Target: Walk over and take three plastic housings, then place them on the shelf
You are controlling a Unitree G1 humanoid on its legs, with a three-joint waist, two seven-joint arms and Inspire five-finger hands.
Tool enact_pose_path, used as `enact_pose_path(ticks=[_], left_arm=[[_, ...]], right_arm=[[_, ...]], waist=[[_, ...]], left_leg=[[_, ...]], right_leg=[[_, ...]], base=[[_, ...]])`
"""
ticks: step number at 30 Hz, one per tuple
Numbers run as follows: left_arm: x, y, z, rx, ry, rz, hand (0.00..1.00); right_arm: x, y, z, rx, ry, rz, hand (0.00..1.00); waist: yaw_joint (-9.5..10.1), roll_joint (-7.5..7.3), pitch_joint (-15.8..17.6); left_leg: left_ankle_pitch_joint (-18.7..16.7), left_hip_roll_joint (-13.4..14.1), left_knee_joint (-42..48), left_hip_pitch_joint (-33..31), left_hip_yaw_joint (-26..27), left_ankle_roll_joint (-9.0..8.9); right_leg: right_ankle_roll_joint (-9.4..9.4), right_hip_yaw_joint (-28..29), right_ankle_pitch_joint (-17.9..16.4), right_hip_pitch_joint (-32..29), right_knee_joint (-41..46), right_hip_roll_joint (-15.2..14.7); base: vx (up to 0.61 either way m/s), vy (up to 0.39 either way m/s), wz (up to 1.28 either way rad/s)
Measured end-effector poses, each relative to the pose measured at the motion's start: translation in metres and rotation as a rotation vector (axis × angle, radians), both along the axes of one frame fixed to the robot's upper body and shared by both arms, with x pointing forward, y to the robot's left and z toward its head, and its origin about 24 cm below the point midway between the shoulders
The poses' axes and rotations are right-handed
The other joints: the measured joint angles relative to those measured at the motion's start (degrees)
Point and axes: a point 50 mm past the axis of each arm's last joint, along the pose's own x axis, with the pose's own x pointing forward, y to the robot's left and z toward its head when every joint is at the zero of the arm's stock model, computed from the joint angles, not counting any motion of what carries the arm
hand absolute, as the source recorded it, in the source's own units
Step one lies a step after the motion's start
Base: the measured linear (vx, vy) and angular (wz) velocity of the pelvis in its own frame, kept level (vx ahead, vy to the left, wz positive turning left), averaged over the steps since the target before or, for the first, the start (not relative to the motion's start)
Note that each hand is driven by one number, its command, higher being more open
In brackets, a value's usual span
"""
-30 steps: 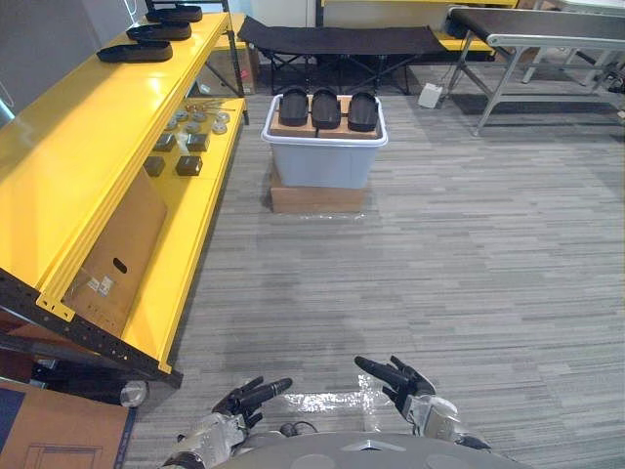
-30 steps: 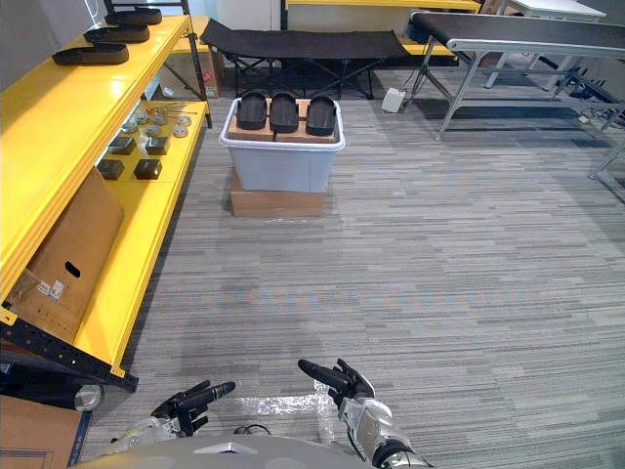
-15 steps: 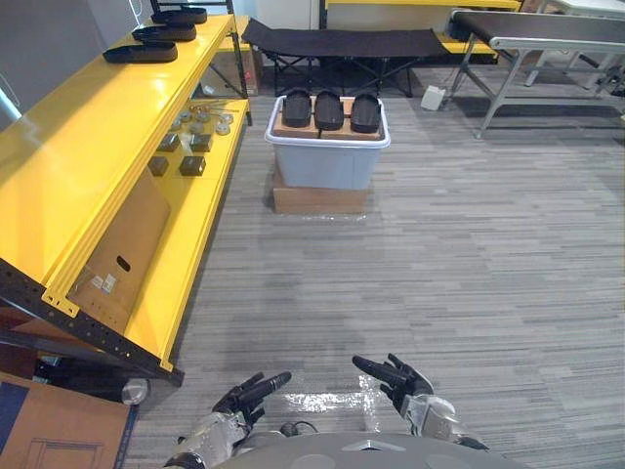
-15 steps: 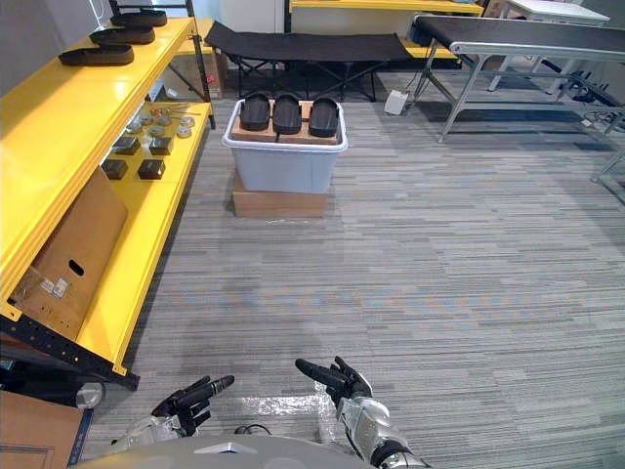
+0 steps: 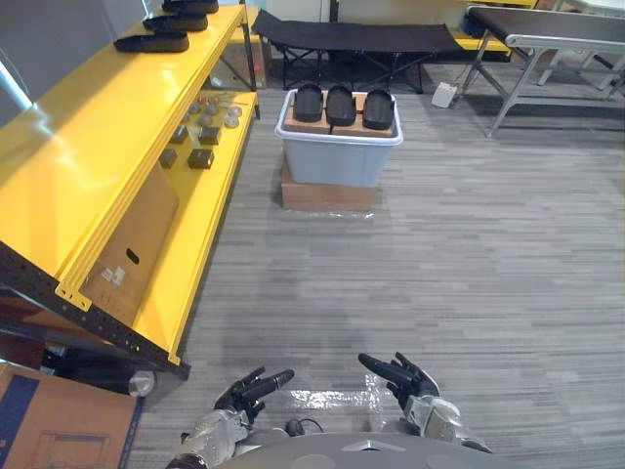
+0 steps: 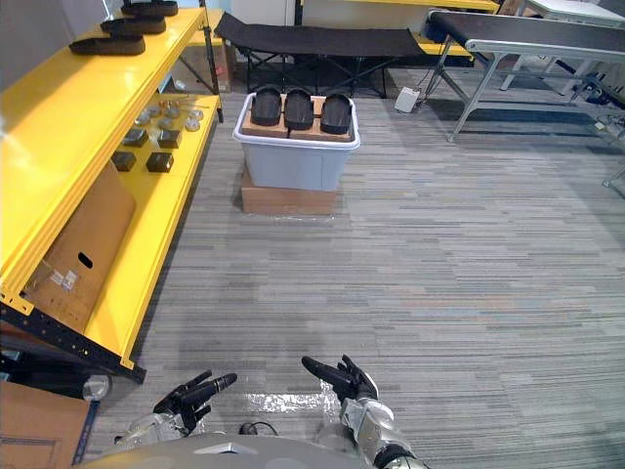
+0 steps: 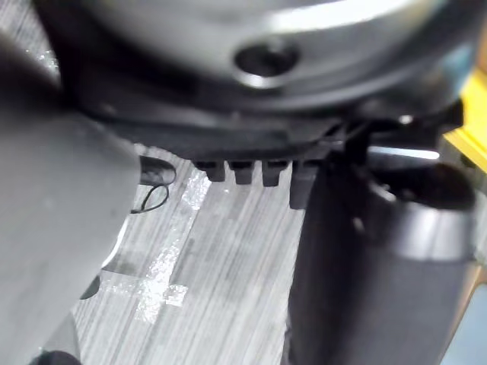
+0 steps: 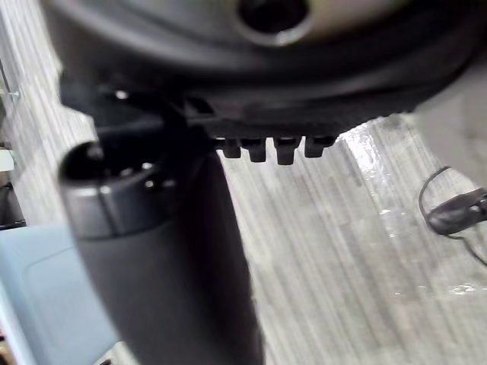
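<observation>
1. Since both hands hang low and the plastic housings [image 5: 341, 104] lie well apart from them, across the floor [image 5: 439, 254], I judge the step in hand to be the walk toward the pickup; nothing is taken yet.
2. The left hand [image 5: 246, 389] and the right hand [image 5: 400, 376] have their fingers nearly straight and a little spread; they hold nothing.
3. Three plastic housings, dark and oval, lie side by side on top of a grey bin [image 5: 340, 161]; the bin stands on one flat cardboard box [image 5: 328, 196].
4. The yellow shelf [image 5: 98, 147] runs along the robot's left; at the far end of its top level lie three similar dark pieces [image 5: 151, 42] in a row, though the farthest is cut by the edge, so this count is perhaps not sure.
5. On the lower level I count four small dark blocks [image 5: 200, 157]; the round silvery parts [image 5: 210, 106] beyond them are too small to count.
6. The next move calls for closing the distance to the bin and stopping square before it, near enough to reach the housings; probably the hands should rise only after that.
</observation>
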Motion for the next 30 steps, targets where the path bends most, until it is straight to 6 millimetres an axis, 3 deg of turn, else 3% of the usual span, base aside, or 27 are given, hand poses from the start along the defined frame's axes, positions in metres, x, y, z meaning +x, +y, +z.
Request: enact_pose_path(ticks=[2, 5, 6, 9, 10, 11, 12, 14, 15, 16, 17, 18, 19, 20, 22, 23, 24, 25, 26, 27, 28, 29, 30], left_arm=[[0.002, 0.001, 0.001, 0.002, 0.001, 0.004, 1.0], [0.003, 0.0, 0.001, -0.012, 0.018, 0.001, 1.0], [0.005, 0.0, 0.002, -0.013, 0.011, -0.001, 1.0], [0.007, -0.001, 0.003, -0.015, -0.004, -0.014, 1.0], [0.007, 0.0, 0.003, -0.014, -0.005, -0.014, 1.0], [0.007, 0.0, 0.003, -0.012, -0.007, -0.013, 1.0], [0.007, 0.001, 0.003, -0.012, -0.007, -0.012, 1.0], [0.004, -0.002, 0.002, -0.021, 0.001, -0.007, 1.0], [0.0, -0.001, 0.001, -0.02, 0.0, 0.003, 1.0], [0.011, 0.0, 0.006, -0.023, -0.052, 0.025, 1.0], [0.015, 0.0, 0.008, -0.026, -0.074, 0.039, 1.0], [0.018, -0.001, 0.01, -0.041, -0.102, 0.087, 1.0], [0.019, -0.002, 0.01, -0.056, -0.11, 0.117, 1.0], [0.021, -0.005, 0.011, -0.076, -0.122, 0.148, 1.0], [0.025, -0.012, 0.014, -0.101, -0.157, 0.163, 1.0], [0.029, -0.015, 0.017, -0.105, -0.188, 0.165, 1.0], [0.032, -0.016, 0.019, -0.113, -0.206, 0.166, 1.0], [0.037, -0.021, 0.022, -0.131, -0.24, 0.174, 1.0], [0.036, -0.024, 0.021, -0.139, -0.237, 0.182, 1.0], [0.039, -0.02, 0.023, -0.129, -0.249, 0.179, 1.0], [0.04, -0.014, 0.024, -0.115, -0.254, 0.174, 1.0], [0.042, -0.006, 0.026, -0.093, -0.26, 0.169, 1.0], [0.042, -0.005, 0.026, -0.087, -0.259, 0.171, 1.0]], right_arm=[[0.001, -0.003, 0.002, -0.019, -0.023, -0.006, 1.0], [-0.002, -0.004, 0.002, -0.053, -0.018, 0.002, 1.0], [-0.002, -0.004, 0.002, -0.055, -0.023, 0.008, 1.0], [-0.005, -0.003, 0.001, -0.057, -0.031, 0.036, 1.0], [-0.007, -0.003, 0.001, -0.054, -0.032, 0.038, 1.0], [-0.01, -0.003, 0.0, -0.043, -0.031, 0.039, 1.0], [-0.01, -0.003, 0.0, -0.041, -0.032, 0.039, 1.0], [-0.01, -0.009, 0.001, -0.048, -0.033, 0.036, 1.0], [-0.012, -0.012, 0.0, -0.051, -0.026, 0.027, 1.0], [-0.013, -0.015, 0.0, -0.054, -0.021, 0.02, 1.0], [-0.014, -0.019, 0.0, -0.061, -0.017, 0.021, 1.0], [-0.017, -0.025, -0.001, -0.079, 0.002, 0.032, 1.0], [-0.017, -0.028, -0.001, -0.09, 0.009, 0.035, 1.0], [-0.018, -0.031, -0.001, -0.103, 0.014, 0.041, 1.0], [-0.008, -0.032, 0.003, -0.111, -0.014, 0.05, 1.0], [0.004, -0.03, 0.007, -0.118, -0.049, 0.07, 1.0], [0.012, -0.028, 0.01, -0.122, -0.071, 0.082, 1.0], [0.02, -0.03, 0.015, -0.134, -0.108, 0.09, 1.0], [0.017, -0.029, 0.013, -0.134, -0.099, 0.098, 1.0], [0.017, -0.02, 0.012, -0.116, -0.096, 0.114, 1.0], [0.017, -0.015, 0.011, -0.104, -0.097, 0.121, 1.0], [0.019, -0.01, 0.011, -0.092, -0.105, 0.14, 1.0], [0.019, -0.01, 0.011, -0.093, -0.106, 0.143, 1.0]], waist=[[-0.29, -0.14, 0.03], [-0.29, 0.05, 0.19], [-0.26, 0.0, 0.6], [0.18, 0.26, 1.25], [0.27, 0.22, 1.23], [0.38, 0.14, 1.17], [0.36, 0.16, 1.16], [0.0, 1.75, 0.15], [0.18, 2.39, -1.05], [0.14, 3.38, -1.23], [0.2, 4.17, -0.95], [0.33, 5.59, 0.04], [0.37, 5.93, 0.25], [0.94, 5.89, 0.32], [2.76, 5.19, 0.71], [3.55, 4.65, 1.08], [3.78, 4.47, 1.44], [4.3, 5.96, 3.05], [4.8, 7.46, 3.39], [5.06, 5.85, 3.7], [5.03, 4.12, 3.86], [5.23, 0.45, 3.59], [5.31, -0.22, 3.44]], left_leg=[[-0.24, 0.79, 0.01, -0.01, -1.85, -0.2], [-1.02, 1.59, 0.53, 0.75, -2.57, -1.96], [-2.92, 1.98, 3.02, 0.53, -2.71, -2.46], [-8.97, 3.69, 10.79, 0.72, -2.96, -4.63], [-11.07, 4.26, 12.73, 0.69, -3.13, -5.46], [-14.37, 5.25, 15.65, 0.64, -3.22, -7.08], [-15.18, 5.52, 16.2, 0.6, -3.21, -7.4], [-18.33, 8.94, 19.5, 0.33, -2.82, -9.59], [-18.88, 11.43, 27.07, -2.89, -1.91, -10.32], [-17.29, 15.97, 40.82, -9.12, 0.67, -10.07], [-15.2, 18.41, 48.07, -12.3, 1.35, -9.78], [-12.96, 21.69, 61.34, -18.08, 0.3, -9.46], [-13.44, 21.34, 63.32, -19.32, -0.52, -9.62], [-14.48, 18.96, 62.48, -21.03, -0.87, -9.82], [-14.86, 14.26, 51.24, -23.07, -0.28, -10.07], [-12.91, 11.17, 38.85, -24.55, -0.55, -10.06], [-9.04, 9.34, 28.34, -25.32, -1.75, -10.34], [1.1, 8.65, 14.59, -25.49, -5.3, -12.24], [5.63, 10.1, 15.42, -25.18, -6.27, -10.06], [8.94, 9.66, 17.07, -24.48, -5.68, -7.03], [7.98, 8.3, 17.28, -24.22, -4.89, -6.23], [5.58, 5.75, 18.71, -24.59, -3.91, -5.01], [4.35, 4.96, 19.62, -24.88, -3.43, -4.61]], right_leg=[[0.42, 1.22, -2.05, -2.01, -2.48, 2.21], [2.92, 2.49, 0.04, -3.09, -17.07, 5.18], [3.19, 3.44, 2.1, -2.79, -22.5, 6.19], [1.52, 4.6, 5.47, -0.86, -26.83, 8.33], [0.96, 4.63, 5.13, -0.32, -26.63, 9.02], [-1.33, 4.5, 3.64, 0.44, -25.81, 10.25], [-1.91, 4.44, 3.23, 0.51, -25.46, 10.55], [-3.02, 4.19, 3.56, 0.7, -24.15, 13.27], [-3.8, 3.62, 4.04, 0.95, -24.58, 15.27], [-4.86, 3.32, 3.69, 1.89, -25.34, 17.16], [-5.8, 3.17, 3.73, 3.27, -26.45, 18.24], [-6.98, 3.27, 3.17, 7.81, -29.04, 20.58], [-7.46, 3.71, 2.85, 9.68, -29.75, 20.81], [-7.74, 5.04, 2.67, 13.15, -31.46, 20.69], [-7.73, 8.1, 2.67, 15.96, -34.06, 19.73], [-7.68, 9.9, 2.65, 16.63, -35.31, 19.18], [-7.5, 11.04, 2.54, 17.3, -36.28, 19.14], [-5.49, 13.14, 0.98, 20.63, -37.98, 21.23], [-4.46, 14.55, -1.76, 22.97, -37.26, 22.96], [-3.97, 15.17, -4.82, 23.67, -34.98, 21.9], [-4.11, 15.16, -6.5, 23.5, -33.96, 20.66], [-4.19, 15.23, -8.7, 22.79, -31.69, 17.77], [-4.11, 15.28, -9.07, 22.7, -30.61, 16.92]], base=[[0.17, 0.03, 0.49], [0.23, 0.029, 0.22], [0.2, -0.008, 0.06], [0.26, -0.076, 0.05], [0.33, -0.213, 0.04], [0.3, -0.224, 0.0], [0.39, -0.311, -0.06], [0.33, -0.247, -0.07], [0.3, -0.202, -0.07], [0.39, -0.281, -0.05], [0.49, -0.345, -0.04], [0.43, -0.286, -0.07], [0.55, -0.254, -0.29], [0.44, -0.127, -0.67], [0.45, -0.069, -0.94], [0.35, 0.043, -0.86], [0.48, 0.125, -1.0], [0.47, 0.208, -0.8], [0.48, 0.276, -0.66], [0.4, 0.237, -0.28], [0.42, 0.17, -0.02], [0.36, 0.093, 0.07], [0.39, 0.099, 0.01]])
